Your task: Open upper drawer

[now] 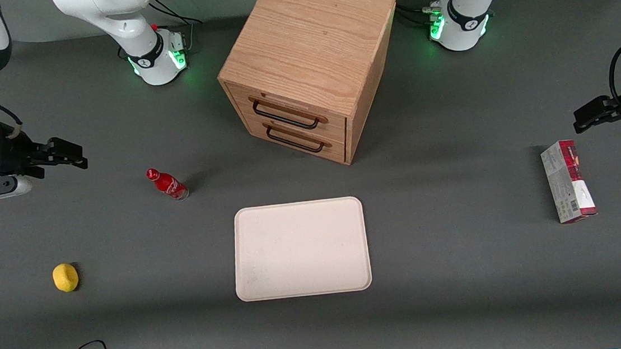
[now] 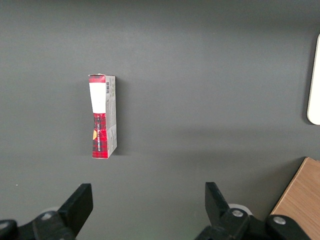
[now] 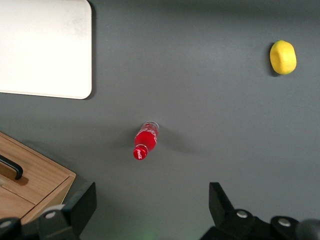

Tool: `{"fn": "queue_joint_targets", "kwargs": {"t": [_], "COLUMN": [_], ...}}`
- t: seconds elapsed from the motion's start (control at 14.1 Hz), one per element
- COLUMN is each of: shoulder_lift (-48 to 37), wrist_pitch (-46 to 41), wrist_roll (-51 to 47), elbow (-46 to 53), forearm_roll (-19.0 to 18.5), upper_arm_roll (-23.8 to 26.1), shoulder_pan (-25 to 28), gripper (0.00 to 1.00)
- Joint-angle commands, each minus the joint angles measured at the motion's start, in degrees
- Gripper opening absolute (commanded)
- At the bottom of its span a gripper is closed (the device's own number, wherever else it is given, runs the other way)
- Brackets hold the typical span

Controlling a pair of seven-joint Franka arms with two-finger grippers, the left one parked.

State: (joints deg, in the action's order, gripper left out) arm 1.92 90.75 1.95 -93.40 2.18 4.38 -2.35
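Observation:
The oak cabinet [image 1: 307, 45] stands at the middle of the table, farther from the front camera than the tray. Its upper drawer [image 1: 288, 108] is shut, with its black bar handle [image 1: 285, 119] above the lower drawer's matching handle [image 1: 294, 141]. My right gripper [image 1: 75, 155] hangs open and empty over the table toward the working arm's end, well apart from the cabinet. In the right wrist view the gripper [image 3: 151, 195] is open above bare table, with a corner of the cabinet [image 3: 35, 172] and one handle end [image 3: 11, 167] showing.
A red bottle [image 1: 167, 184] lies between the gripper and the cabinet; it also shows in the right wrist view [image 3: 145, 140]. A yellow lemon [image 1: 65, 277] lies nearer the camera. A white tray [image 1: 303, 279] lies in front of the cabinet. A red-and-white box [image 1: 567, 181] lies toward the parked arm's end.

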Motion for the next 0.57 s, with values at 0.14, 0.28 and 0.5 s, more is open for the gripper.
{"fn": "queue_joint_targets", "kwargs": {"t": [0.14, 0.28, 0.5], "shoulder_lift": [0.27, 0.36, 3.43], "wrist_pitch": [-2.24, -2.33, -2.24], "wrist_roll": [1.03, 0.95, 1.03], "elbow": [1.37, 1.29, 4.27], "forearm_roll": [0.37, 0.29, 0.9], "upper_arm_roll": [-1.04, -0.95, -1.13], "shoulder_pan": [1.21, 1.3, 0.94], "gripper": [1.0, 1.0, 1.0]}}
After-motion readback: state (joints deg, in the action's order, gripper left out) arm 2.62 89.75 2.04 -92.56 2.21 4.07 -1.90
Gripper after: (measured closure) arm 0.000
